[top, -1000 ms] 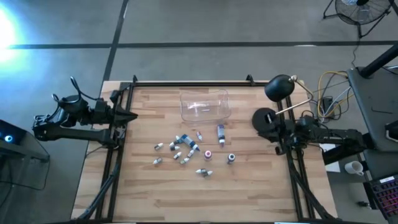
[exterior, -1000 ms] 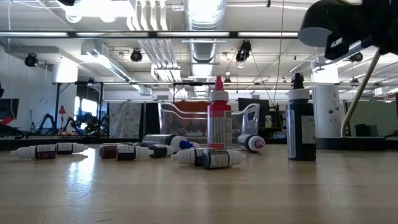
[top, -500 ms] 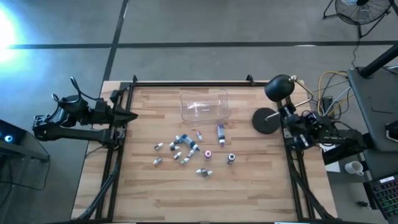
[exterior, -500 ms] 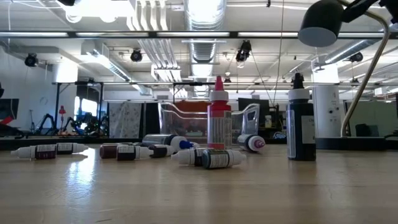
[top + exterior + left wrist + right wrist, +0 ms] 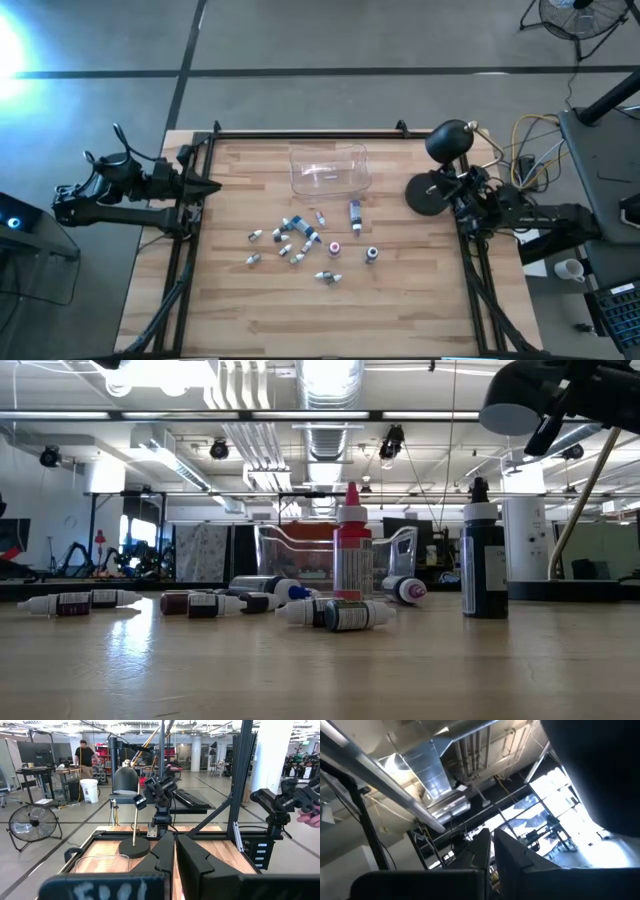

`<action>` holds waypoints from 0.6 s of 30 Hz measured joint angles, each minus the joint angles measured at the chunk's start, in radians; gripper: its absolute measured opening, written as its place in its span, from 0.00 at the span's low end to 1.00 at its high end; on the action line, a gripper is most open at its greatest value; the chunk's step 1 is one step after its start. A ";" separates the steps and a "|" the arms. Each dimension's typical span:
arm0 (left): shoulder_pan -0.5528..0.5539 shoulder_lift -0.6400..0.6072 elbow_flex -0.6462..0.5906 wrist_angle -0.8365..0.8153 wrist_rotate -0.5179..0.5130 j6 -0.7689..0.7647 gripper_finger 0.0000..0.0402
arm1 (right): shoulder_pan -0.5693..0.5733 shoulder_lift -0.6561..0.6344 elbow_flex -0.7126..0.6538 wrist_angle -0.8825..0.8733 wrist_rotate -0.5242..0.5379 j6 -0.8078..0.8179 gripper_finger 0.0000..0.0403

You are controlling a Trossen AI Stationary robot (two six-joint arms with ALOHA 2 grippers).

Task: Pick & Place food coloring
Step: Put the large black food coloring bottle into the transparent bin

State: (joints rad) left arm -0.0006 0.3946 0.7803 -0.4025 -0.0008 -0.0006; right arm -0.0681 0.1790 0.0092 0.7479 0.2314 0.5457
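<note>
A: Where do we stand? Our right pincer (image 5: 447,186) sits at the desk's (image 5: 400,300) right edge, beside the black lamp (image 5: 440,160), its fingers pressed narrow together and pointing up at the ceiling, gripping nothing. Our left pincer (image 5: 212,186) waits at the left edge, equally shut and empty.

B: And the food coloring (image 5: 300,240)? We see the little bottles scattered in the middle of the desk, well apart from both pincers, roughly between them. The clear tub (image 5: 329,168) lies just beyond the cluster.

A: Most bottles lie on their sides; a red-capped one (image 5: 352,550) and a dark one (image 5: 483,560) stand upright.

B: We judge them light, stiff plastic, smooth and round, so a lying bottle may roll or squirt out if pinched off-centre. We would open wide, come straight down and close across the middle of the body, not on the tapering cap.

A: The upright ones look tippy; we should take them low on the body. The bottles that touch their neighbours we would leave for later.
</note>
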 joint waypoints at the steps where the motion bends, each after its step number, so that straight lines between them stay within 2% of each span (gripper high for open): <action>1: 0.000 0.000 0.000 0.002 0.000 0.000 0.00 | 0.000 0.009 0.000 0.000 0.000 0.013 0.04; 4: 0.000 0.006 -0.001 0.071 0.000 0.006 0.00 | 0.000 0.038 0.000 0.009 0.000 0.035 0.04; 5: 0.000 0.016 0.000 0.113 0.000 -0.040 0.00 | 0.000 0.047 0.000 0.017 -0.001 0.037 0.04; 9: 0.000 0.060 0.000 0.224 0.003 -0.443 0.00 | 0.000 0.082 0.000 0.078 -0.040 0.063 0.04; 10: 0.000 0.070 0.000 0.241 0.000 -0.500 0.00 | 0.000 0.091 0.000 0.084 -0.045 0.068 0.04; 14: 0.000 0.109 0.000 0.315 -0.078 -0.506 0.00 | 0.000 0.136 0.005 0.159 -0.046 0.062 0.04; 18: 0.000 0.150 0.000 0.317 -0.083 -0.523 0.00 | 0.000 0.179 0.043 0.213 -0.074 0.054 0.04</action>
State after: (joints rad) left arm -0.0002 0.5445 0.7803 -0.0860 -0.0841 -0.5234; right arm -0.0685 0.3578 0.0518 0.9611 0.1573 0.5997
